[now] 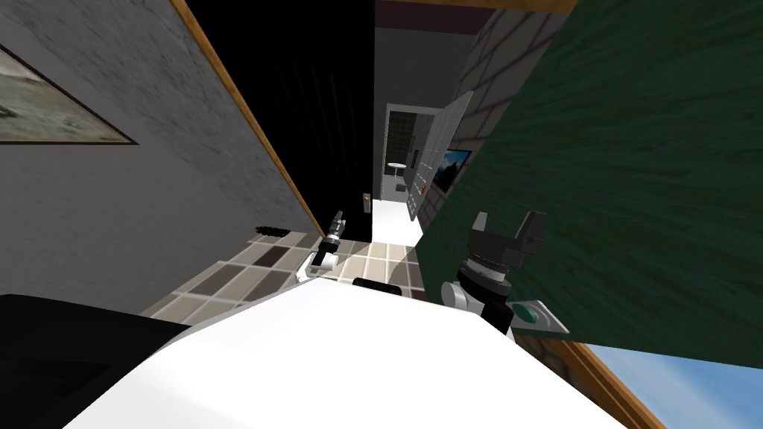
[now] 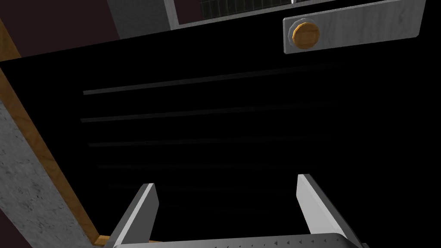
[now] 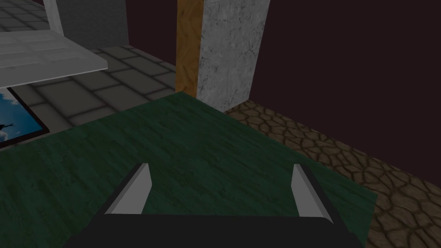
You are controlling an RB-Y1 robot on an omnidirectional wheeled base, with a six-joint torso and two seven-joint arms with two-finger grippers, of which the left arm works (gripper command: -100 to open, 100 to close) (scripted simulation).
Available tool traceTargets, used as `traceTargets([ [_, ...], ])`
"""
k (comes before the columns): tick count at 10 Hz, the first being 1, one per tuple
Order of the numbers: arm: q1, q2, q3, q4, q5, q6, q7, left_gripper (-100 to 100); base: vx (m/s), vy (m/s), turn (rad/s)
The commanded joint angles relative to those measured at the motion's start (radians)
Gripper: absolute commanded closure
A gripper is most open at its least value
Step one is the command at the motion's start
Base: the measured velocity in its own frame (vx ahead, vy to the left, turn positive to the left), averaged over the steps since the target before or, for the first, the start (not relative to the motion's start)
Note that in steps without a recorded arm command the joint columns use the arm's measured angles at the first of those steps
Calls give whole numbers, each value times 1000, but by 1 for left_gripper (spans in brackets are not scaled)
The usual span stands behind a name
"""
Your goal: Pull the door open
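Grey wall [image 1: 149, 216], framed picture [image 1: 45, 112], tiled floor [image 1: 246, 277], black area [image 1: 313, 112].

- door [image 1: 633, 186] on the right; right tool [image 1: 507, 223] just before its face
- door's knob [image 1: 526, 314] beside that arm's wrist
- left tool [image 1: 337, 222] well left, above tiled floor [image 1: 246, 272]

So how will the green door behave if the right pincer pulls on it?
Probably stiff: the green door is a flat slab, so it should swing, not flex. Its face looks smooth, so the open right pincer may slip; the round knob likely grips better.
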Motion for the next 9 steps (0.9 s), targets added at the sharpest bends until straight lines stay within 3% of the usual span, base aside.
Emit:
traceTargets([
  [1, -20, -1, 5, 39, 4, 11, 3, -100, 156, -12, -57],
  [9, -84, -14, 22, 189, 21, 64, 19, -100, 161, -3, -54],
])
